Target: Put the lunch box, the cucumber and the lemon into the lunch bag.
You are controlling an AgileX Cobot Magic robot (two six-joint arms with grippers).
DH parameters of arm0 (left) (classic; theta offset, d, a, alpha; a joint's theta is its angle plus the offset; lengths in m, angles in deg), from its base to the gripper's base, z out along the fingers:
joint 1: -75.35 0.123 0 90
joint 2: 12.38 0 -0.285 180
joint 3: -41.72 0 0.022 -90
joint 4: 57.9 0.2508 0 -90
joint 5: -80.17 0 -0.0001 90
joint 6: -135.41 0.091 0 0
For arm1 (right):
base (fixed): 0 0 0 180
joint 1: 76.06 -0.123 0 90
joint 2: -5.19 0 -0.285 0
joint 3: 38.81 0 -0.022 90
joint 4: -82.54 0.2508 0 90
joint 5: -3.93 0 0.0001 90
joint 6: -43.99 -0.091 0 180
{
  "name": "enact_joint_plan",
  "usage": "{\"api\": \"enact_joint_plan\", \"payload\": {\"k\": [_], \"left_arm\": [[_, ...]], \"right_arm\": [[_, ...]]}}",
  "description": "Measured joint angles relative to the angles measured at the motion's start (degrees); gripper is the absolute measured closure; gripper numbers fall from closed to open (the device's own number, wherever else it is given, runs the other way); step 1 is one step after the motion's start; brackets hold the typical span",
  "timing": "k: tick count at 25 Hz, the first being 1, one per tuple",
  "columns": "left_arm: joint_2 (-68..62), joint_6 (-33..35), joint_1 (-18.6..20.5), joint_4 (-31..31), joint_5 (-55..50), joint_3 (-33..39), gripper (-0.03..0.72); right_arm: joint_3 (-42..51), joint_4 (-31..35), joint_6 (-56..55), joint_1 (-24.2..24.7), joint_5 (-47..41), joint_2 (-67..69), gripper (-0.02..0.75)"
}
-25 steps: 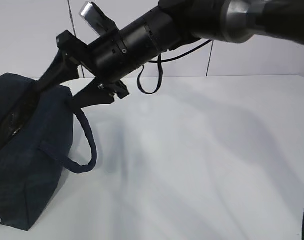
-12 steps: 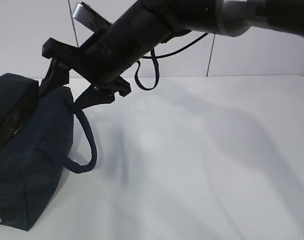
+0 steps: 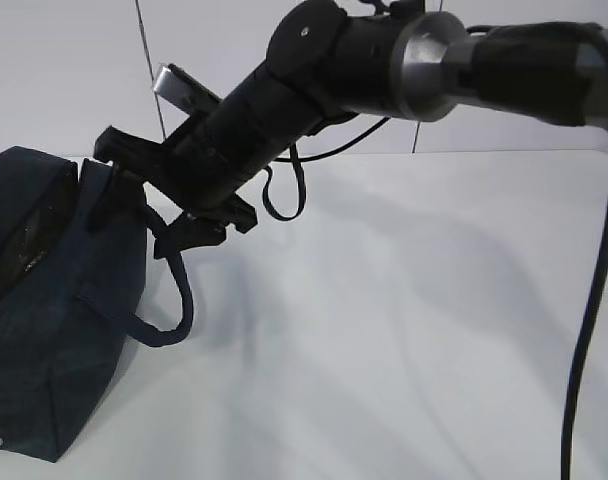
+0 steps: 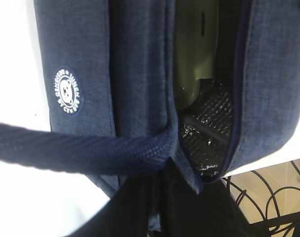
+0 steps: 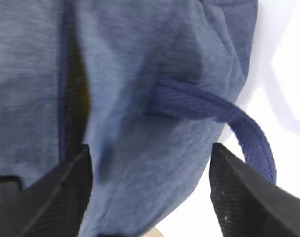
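Your right gripper (image 5: 150, 190) hangs with its fingers (image 5: 58, 195) spread wide over the lunch bag (image 3: 54, 300), the bag's fabric between them, the handle (image 5: 239, 128) beyond the fingertips. The lunch box (image 4: 194, 49) sits inside the opening. Your left gripper is shut.

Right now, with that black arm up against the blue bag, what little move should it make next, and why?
Probably close the right tool on the lunch bag. Its fingers are spread with the bag's fabric between them, the white table is bare, and the left wrist view shows a green item already inside.
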Motion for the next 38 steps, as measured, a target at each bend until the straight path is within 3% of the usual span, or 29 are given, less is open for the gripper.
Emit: {"api": "enact_joint_plan", "payload": {"k": [9,15,17,23,25,27,33,38], "left_arm": [[0.0,0.0,0.0,0.0,-0.1,0.0,0.683],[0.0,0.0,0.0,0.0,-0.3,0.0,0.681],[0.0,0.0,0.0,0.0,-0.5,0.0,0.682],[0.0,0.0,0.0,-0.5,-0.7,0.0,0.680],[0.0,0.0,0.0,-0.8,-0.9,0.0,0.681],[0.0,0.1,-0.6,-1.6,-1.3,0.0,0.682],[0.0,2.4,-3.3,-8.6,-2.4,0.0,0.681],[0.0,2.8,-4.7,-12.5,-2.4,0.0,0.682]], "right_arm": [[0.0,7.7,-0.1,0.0,-0.1,3.9,0.205],[0.0,8.6,0.0,0.0,-0.6,4.9,0.227],[-0.1,8.9,0.0,0.0,-0.6,4.9,0.300],[-0.1,9.0,1.7,0.0,-0.6,4.9,0.665],[-0.1,9.0,2.7,0.0,-0.8,4.9,0.723],[-0.2,8.6,3.8,0.0,-1.3,4.9,0.734],[-7.2,-1.3,2.7,0.0,-9.2,4.9,0.738],[-15.8,-18.2,-4.5,0.0,-17.8,4.7,0.738]]}}
